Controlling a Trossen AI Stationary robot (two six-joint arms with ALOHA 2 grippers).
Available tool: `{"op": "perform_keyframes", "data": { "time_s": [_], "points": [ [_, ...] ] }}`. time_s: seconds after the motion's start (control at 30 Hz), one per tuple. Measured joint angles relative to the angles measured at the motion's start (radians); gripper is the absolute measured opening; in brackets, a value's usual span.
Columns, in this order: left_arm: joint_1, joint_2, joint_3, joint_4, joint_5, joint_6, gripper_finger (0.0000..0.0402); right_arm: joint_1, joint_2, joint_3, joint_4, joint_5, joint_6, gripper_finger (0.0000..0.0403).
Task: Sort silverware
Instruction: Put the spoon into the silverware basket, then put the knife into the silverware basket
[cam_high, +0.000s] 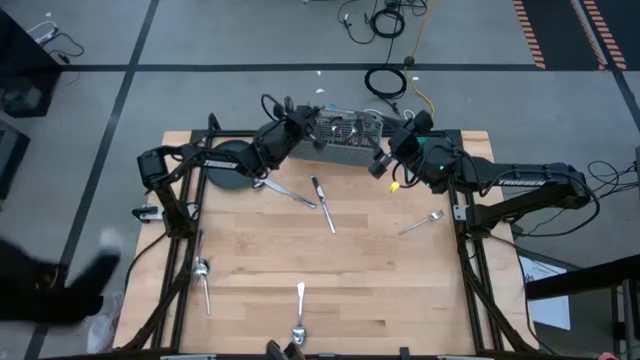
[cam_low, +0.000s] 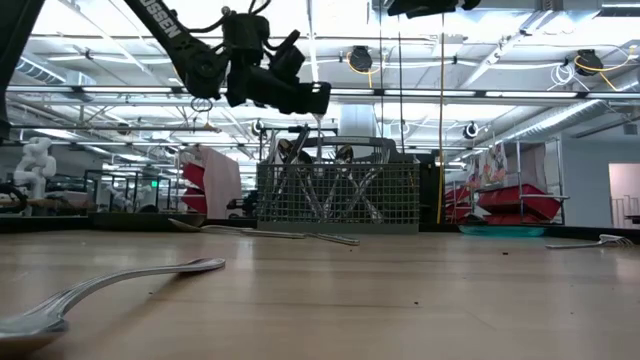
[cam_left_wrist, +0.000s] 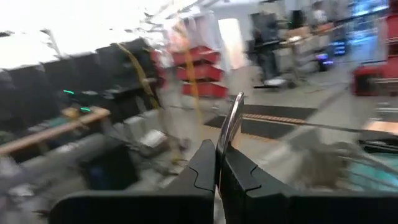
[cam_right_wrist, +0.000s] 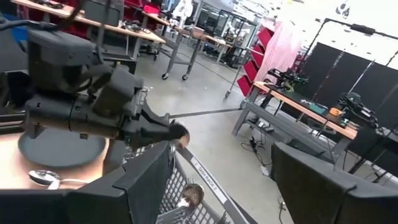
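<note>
In the high view, the left gripper (cam_high: 306, 124) sits in the upper middle of the frame, at the left end of the grey wire-mesh caddy (cam_high: 345, 137), clenched on 1 slim shiny silver piece of silverware (cam_left_wrist: 231, 124) that sticks out past its fingertips (cam_left_wrist: 208, 163) in the left wrist view; which kind of piece it is cannot be told. The right gripper (cam_high: 380, 163) hovers at the caddy's right end, upper right of centre, its jaws spread wide and holding nothing. A dark round plate (cam_high: 228, 166) lies at the upper left of the light wooden worktop (cam_high: 400, 290). Loose pieces lie scattered: a silver knife (cam_high: 323, 203) and a second utensil (cam_high: 286, 192) near the centre, a silver fork (cam_high: 421, 222) at mid right, a silver spoon (cam_high: 203, 276) at lower left, and another silver spoon (cam_high: 299, 318) at the bottom centre. More handles stand upright inside the caddy (cam_low: 338, 195) in the low view.
</note>
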Motion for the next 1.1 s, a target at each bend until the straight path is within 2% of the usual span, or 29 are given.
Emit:
{"op": "perform_keyframes", "data": {
  "time_s": [0.27,0.43,0.57,0.7,0.83,1.1],
  "points": [
    [0.020,0.000,0.000,-0.146,0.139,-0.045,0.0064,0.002,0.000,0.000,-0.037,-0.006,0.005,0.0265],
    [0.021,-0.001,0.000,-0.170,0.198,-0.039,0.0080,0.010,0.000,0.000,-0.045,-0.010,0.035,0.0265],
    [0.021,-0.032,-0.001,-0.188,0.222,-0.043,0.0083,0.025,0.000,0.000,-0.126,-0.017,0.138,0.0265],
    [0.011,-0.149,-0.002,-0.185,0.280,-0.043,0.0084,0.048,0.031,-0.002,-0.333,-0.104,0.318,0.0265],
    [-0.004,-0.309,-0.002,-0.231,0.314,-0.046,0.0084,0.066,0.150,-0.035,-0.353,-0.165,0.467,0.0265],
    [-0.038,-0.607,0.000,-0.454,0.320,-0.042,0.0085,0.071,0.563,-0.014,-0.018,-0.165,0.519,0.0265]
  ]
}}
